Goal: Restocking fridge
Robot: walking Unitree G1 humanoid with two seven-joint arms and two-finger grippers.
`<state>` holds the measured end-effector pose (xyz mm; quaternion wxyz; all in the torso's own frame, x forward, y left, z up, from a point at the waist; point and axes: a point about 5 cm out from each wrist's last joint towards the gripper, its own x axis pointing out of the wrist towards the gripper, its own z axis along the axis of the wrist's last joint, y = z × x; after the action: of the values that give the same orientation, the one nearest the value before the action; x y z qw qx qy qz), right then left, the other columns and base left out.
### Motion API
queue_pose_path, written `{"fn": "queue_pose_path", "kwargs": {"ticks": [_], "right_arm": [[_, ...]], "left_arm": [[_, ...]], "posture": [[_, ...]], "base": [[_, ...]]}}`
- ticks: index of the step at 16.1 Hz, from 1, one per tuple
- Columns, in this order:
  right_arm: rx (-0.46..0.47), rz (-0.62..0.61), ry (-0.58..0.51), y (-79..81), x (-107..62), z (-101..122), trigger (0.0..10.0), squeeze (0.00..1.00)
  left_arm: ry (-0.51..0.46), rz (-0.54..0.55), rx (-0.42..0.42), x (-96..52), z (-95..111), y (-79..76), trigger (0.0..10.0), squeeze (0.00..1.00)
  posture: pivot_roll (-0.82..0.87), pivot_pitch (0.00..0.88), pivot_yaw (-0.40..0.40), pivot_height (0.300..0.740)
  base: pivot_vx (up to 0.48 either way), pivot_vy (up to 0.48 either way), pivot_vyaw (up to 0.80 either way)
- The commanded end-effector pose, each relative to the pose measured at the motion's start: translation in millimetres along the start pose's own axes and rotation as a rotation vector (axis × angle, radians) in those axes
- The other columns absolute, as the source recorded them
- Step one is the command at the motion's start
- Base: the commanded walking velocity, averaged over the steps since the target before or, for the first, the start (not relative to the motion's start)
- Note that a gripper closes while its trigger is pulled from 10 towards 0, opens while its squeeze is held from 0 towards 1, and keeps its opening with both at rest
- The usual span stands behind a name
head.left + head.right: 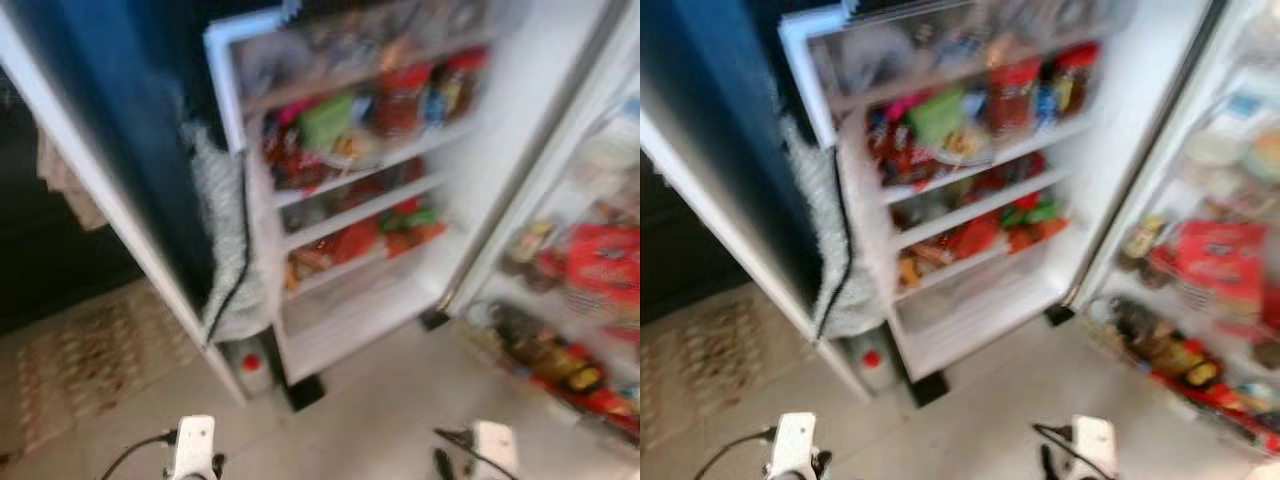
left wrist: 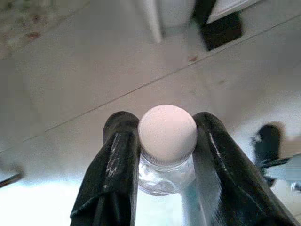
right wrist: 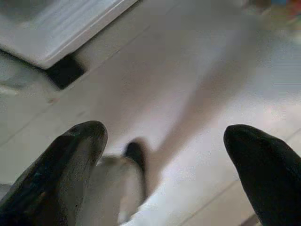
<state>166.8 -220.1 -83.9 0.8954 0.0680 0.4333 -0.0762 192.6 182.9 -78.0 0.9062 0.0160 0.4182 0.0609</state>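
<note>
Bottle [image 2: 167,150] first, right up close: a clear plastic one with a white cap, pinched at the neck between the two black fingers [image 2: 115,160] of the left hand [image 2: 167,141], cap pointing out over the pale tiled floor [image 2: 84,70]. Over on the other side, the right hand [image 3: 164,160] has its fingers spread wide with nothing between them, bare floor tiles below. From the head, both white wrists sit low at the bottom edge of the picture, left one [image 1: 192,447] and right one [image 1: 493,445], well apart, with dark cables trailing off each. Everything ahead is blurred. Just beyond the left wrist, a small container with a red cap [image 1: 252,368] stands on the floor at the foot of the fridge. The fridge is open, its white shelves crammed with red, green and orange packets and jars, too smeared to name. A dark cord hangs down beside the fridge's left edge, against something pale and fuzzy. Further left lies a patterned rug [image 1: 80,355]. Off to the right, the open fridge door [image 1: 580,300] shows racks loaded with red packaging and dark bottles low down.
</note>
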Motion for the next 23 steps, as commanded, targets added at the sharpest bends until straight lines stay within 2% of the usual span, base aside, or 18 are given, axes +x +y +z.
{"fn": "queue_pose_path", "kwargs": {"ticks": [1,8,11,13,16,18,23], "right_arm": [[-0.005,0.035,0.007,13.9,1.5,-2.6,10.0,0.00],[0.033,0.033,0.002,14.2,1.6,-2.4,10.0,0.00],[0.002,0.034,-0.003,13.4,1.7,-0.9,10.0,0.00],[-0.014,0.034,0.002,13.2,1.8,-0.8,10.0,0.00],[0.028,0.042,-0.003,14.5,1.8,-0.9,10.0,0.00],[0.024,0.042,-0.008,14.3,2.0,0.3,10.0,0.00],[0.020,0.051,-0.007,15.0,2.1,0.7,10.0,0.00]], "left_arm": [[0.039,0.016,0.009,-2.8,-12.7,7.6,10.0,0.00],[0.045,0.024,0.012,-3.3,-14.7,12.6,10.0,0.00],[0.051,0.030,0.009,-3.5,-15.6,15.4,10.0,0.00],[0.055,0.029,0.005,-3.6,-16.3,15.1,10.0,0.00],[0.061,0.031,0.000,-4.0,-18.0,15.9,10.0,0.00],[0.062,0.032,-0.001,-4.0,-18.0,16.5,10.0,0.00],[0.025,0.027,-0.009,-2.5,-10.4,16.6,10.0,0.00]], "posture": [[-0.08,0.115,-0.007,0.740],[-0.08,0.128,-0.009,0.740],[-0.08,0.134,-0.011,0.740],[-0.08,0.137,-0.014,0.740],[-0.08,0.142,-0.016,0.740],[-0.08,0.142,-0.016,0.740],[-0.08,0.143,-0.018,0.740]], "base": [[0.000,-0.307,0.80],[0.000,-0.307,0.06],[0.000,-0.304,0.00],[0.000,-0.304,0.80],[0.000,-0.308,0.17],[0.000,-0.304,0.00],[0.000,-0.171,0.00]]}}
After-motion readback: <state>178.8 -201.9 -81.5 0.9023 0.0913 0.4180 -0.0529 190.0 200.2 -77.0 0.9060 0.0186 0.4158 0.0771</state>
